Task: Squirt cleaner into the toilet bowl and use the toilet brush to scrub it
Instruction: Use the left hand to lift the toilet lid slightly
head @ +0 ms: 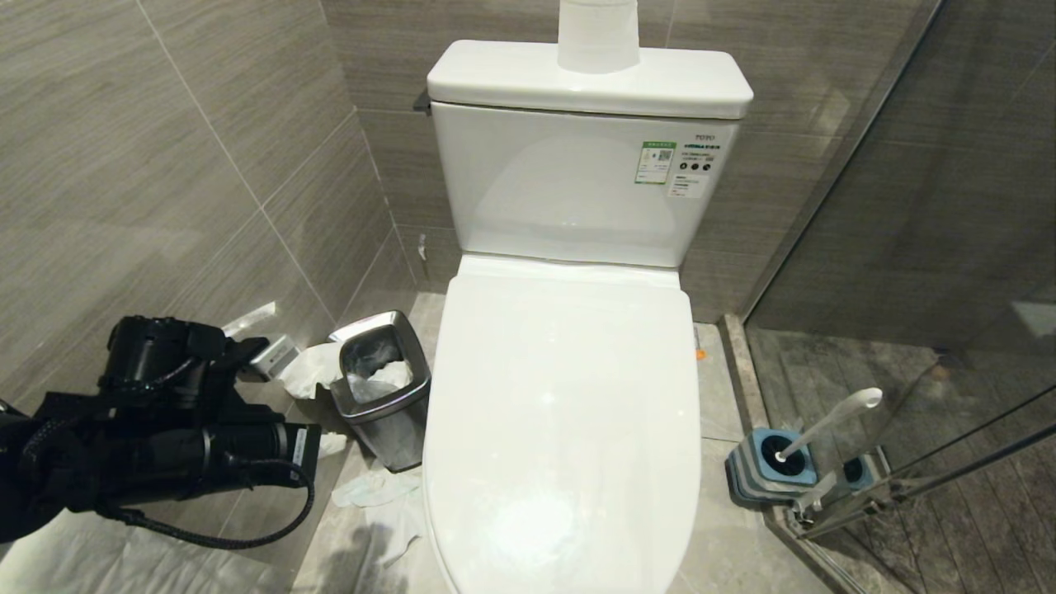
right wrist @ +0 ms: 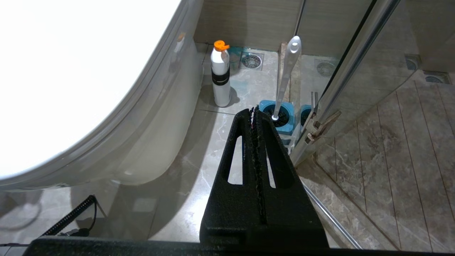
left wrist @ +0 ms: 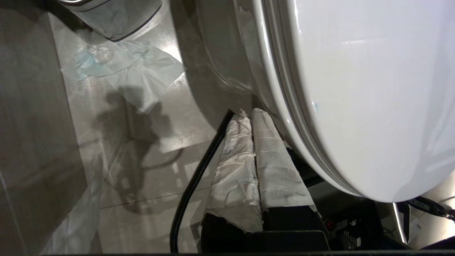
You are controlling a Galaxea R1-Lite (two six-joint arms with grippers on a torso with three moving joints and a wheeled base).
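Left hand point(left wrist: 249, 115) cloth-wrapped, closed empty | right hand point(right wrist: 254, 112) closed | glossy toilet bowl point(head: 561, 429) lidded

A small steel bin point(head: 381, 388) lined with a plastic bag stands on the floor against the tiled wall point(head: 165, 165), with crumpled tissue point(head: 309, 370) beside it and a flat tissue point(left wrist: 124, 71) lying in front. A blue-and-grey striped holder point(head: 771, 466) sits near the glass shower door point(head: 949, 247). A white bottle with an orange cap point(right wrist: 220, 74) stands upright near a floor drain point(right wrist: 251, 60).
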